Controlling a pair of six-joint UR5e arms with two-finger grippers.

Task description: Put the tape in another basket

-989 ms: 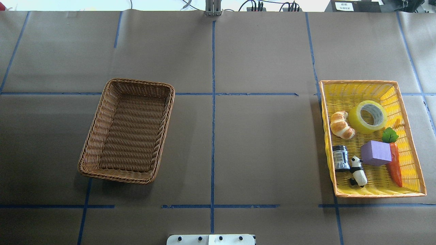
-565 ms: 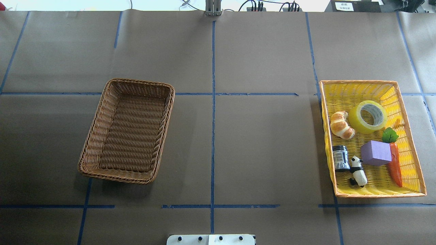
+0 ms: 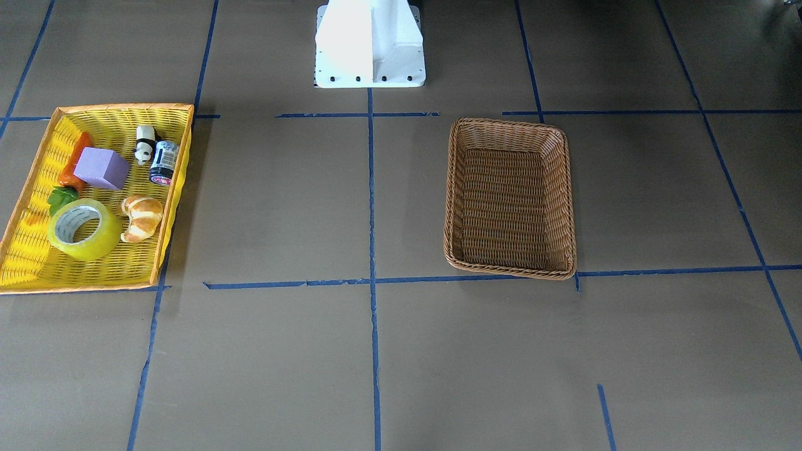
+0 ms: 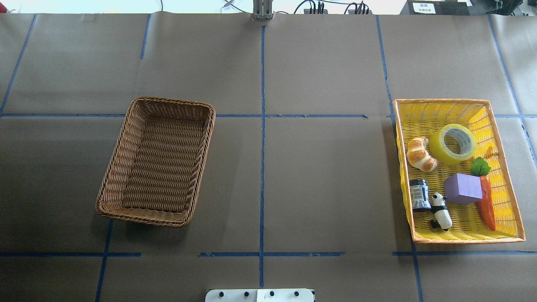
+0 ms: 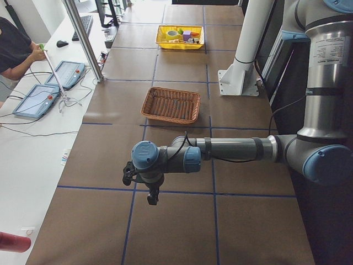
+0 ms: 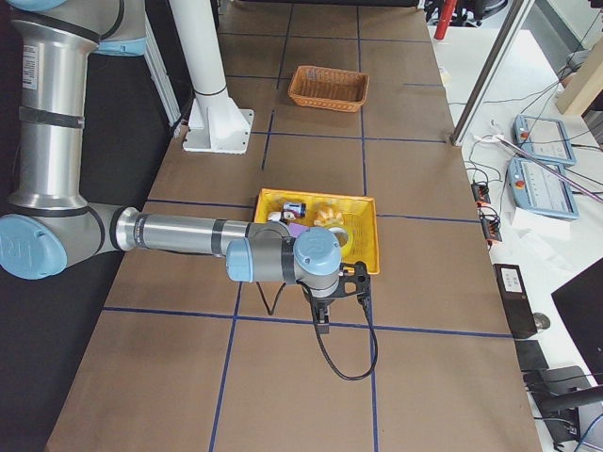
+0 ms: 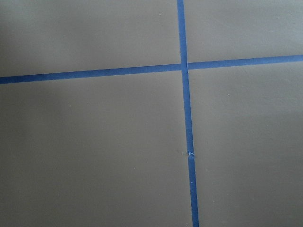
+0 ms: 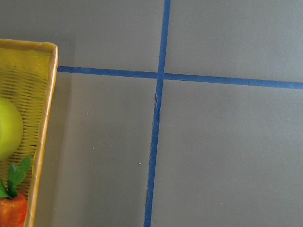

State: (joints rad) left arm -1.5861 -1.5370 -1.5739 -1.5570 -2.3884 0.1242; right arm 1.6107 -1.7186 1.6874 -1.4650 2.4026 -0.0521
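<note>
Tape [image 4: 453,144]: a wide roll of see-through yellow with a grey-white core. It lies tilted, its hole facing up, in the far half of the yellow basket [image 4: 440,102].
Neighbours: a croissant [image 4: 420,154] is just beside the roll on the side toward the table's middle; whether they touch cannot be told. The green top of a carrot [image 4: 486,201] is at the roll's near edge. A purple block [image 4: 463,188], a small jar [image 4: 419,193] and a panda figure [image 4: 441,211] sit nearer the robot.
Wicker basket [image 4: 172,100]: brown with rounded corners, its woven floor fully in sight, well apart from the yellow one.
Right wrist view: shows only the yellow basket's corner, a sliver of the roll [image 8: 9,127] and the carrot top.
Left wrist view: shows only the table's brown paper and crossing blue lines [image 7: 184,66].
Side views: only these show the arms. The left gripper [image 5: 151,197] and the right gripper [image 6: 323,323] each hang over the table near its ends; the fingers of both are wide apart.
Room: a broad stretch of table [image 4: 319,188] lies between the baskets, and the roll's top is uncovered.
</note>
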